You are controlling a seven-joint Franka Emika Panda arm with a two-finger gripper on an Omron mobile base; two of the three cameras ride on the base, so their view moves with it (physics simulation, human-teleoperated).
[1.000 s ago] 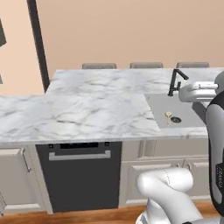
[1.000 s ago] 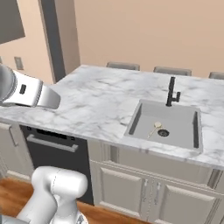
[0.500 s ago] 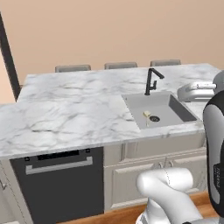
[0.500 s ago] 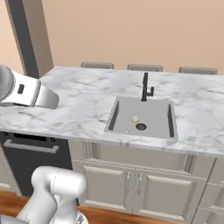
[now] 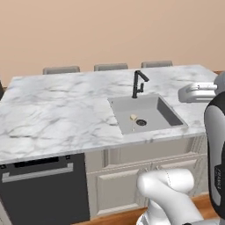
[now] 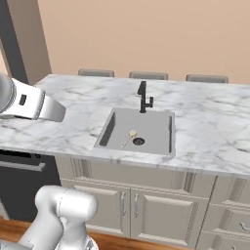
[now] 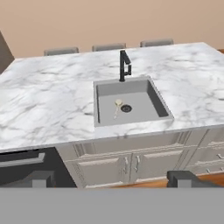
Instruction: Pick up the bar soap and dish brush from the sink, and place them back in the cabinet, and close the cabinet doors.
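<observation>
The little dish brush (image 7: 117,105) with a round cream head and thin tan stick lies flat in the grey sink (image 7: 144,101), just beside the dark drain (image 7: 126,108).

Tool (image 7: 111,178) wide open, empty

A rendered home kitchen: ahead of the pincer (image 7: 111,181) runs a white marble countertop (image 5: 52,114) with a grey recessed sink (image 7: 146,94) and a black angular faucet (image 7: 124,65) at its far edge. Below sit panelled cream cupboard fronts (image 6: 146,205), with a dark dishwasher (image 5: 41,189) off to one side, above a wooden floor (image 6: 14,232); grey chair backs (image 5: 110,67) line the far side before a peach wall (image 6: 146,34)
</observation>
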